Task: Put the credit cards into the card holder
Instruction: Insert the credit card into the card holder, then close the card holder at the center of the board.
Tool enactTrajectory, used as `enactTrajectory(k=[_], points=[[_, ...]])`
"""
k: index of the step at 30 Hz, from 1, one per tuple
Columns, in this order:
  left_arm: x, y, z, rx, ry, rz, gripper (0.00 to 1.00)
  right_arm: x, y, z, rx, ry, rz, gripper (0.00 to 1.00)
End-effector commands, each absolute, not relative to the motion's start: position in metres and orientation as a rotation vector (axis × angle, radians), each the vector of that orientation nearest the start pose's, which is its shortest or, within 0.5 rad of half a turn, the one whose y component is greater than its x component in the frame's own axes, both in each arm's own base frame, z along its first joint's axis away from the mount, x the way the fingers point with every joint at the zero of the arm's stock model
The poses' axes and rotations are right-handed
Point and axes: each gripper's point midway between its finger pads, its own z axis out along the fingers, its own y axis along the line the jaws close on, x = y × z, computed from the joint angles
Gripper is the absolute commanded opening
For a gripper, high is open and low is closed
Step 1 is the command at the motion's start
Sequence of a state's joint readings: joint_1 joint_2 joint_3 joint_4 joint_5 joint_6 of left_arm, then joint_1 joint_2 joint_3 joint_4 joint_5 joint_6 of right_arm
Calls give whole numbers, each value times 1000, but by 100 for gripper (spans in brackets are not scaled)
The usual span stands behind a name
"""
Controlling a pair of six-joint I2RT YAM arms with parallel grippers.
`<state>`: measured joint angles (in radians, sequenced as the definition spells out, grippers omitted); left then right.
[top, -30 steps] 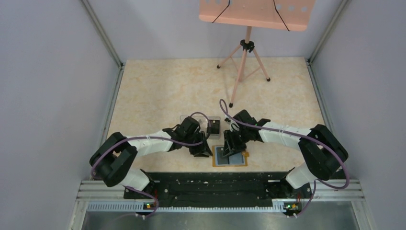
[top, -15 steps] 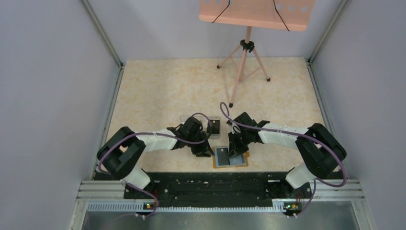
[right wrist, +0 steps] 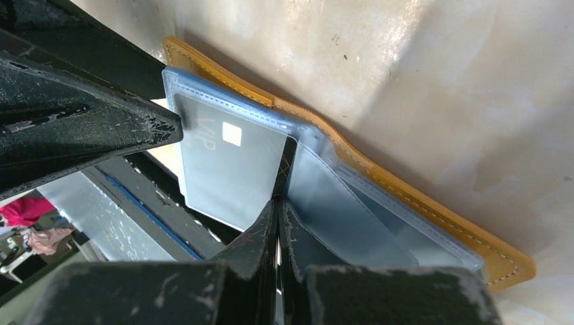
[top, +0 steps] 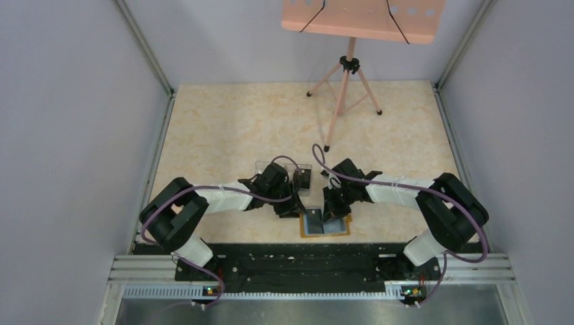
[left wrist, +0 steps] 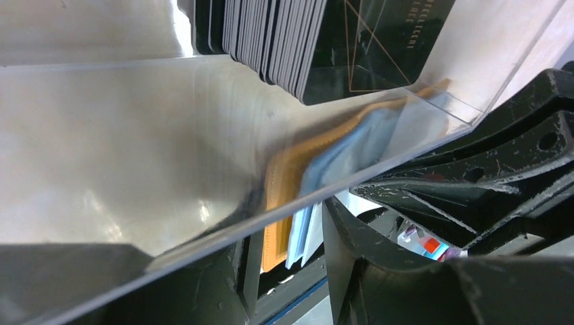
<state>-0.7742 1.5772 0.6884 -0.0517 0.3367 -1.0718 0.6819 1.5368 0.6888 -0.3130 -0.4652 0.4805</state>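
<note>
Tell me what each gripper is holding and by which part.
The right gripper is shut on what looks like a dark card, pinched by its near edge over the open wallet. The left gripper is part open and holds nothing.

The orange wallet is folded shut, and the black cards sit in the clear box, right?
No. The orange wallet lies open, its blue pockets showing in the right wrist view. The black cards do sit in the clear box.
</note>
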Motion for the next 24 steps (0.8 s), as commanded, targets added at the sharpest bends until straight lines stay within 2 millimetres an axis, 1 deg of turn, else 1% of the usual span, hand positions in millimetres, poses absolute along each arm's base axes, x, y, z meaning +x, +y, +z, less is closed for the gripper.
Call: enactTrajectory(k=[1,5,8,12,15,18,22,24], points=[[185,-336,73,-127,2633,-1322,42,142,238,-10,-424,2936,857,0],[180,-341,99,-54,2567,-1416,41,143,245,-2,-416,2914,913,0],[176,-341,108,-26,2557,-1450,41,146,248,2,-411,2901,934,0],[169,-341,116,-4,2548,-1475,40,150,254,6,-410,2892,957,0],[164,-343,114,10,2569,-1485,40,152,258,7,-406,2885,976,0],[161,-347,106,27,2605,-1476,40,154,261,8,-411,2881,987,0],[158,-352,92,59,2688,-1369,39,155,263,9,-414,2876,997,0],[159,-351,84,67,2728,-1277,38,155,263,10,-410,2873,1000,0]])
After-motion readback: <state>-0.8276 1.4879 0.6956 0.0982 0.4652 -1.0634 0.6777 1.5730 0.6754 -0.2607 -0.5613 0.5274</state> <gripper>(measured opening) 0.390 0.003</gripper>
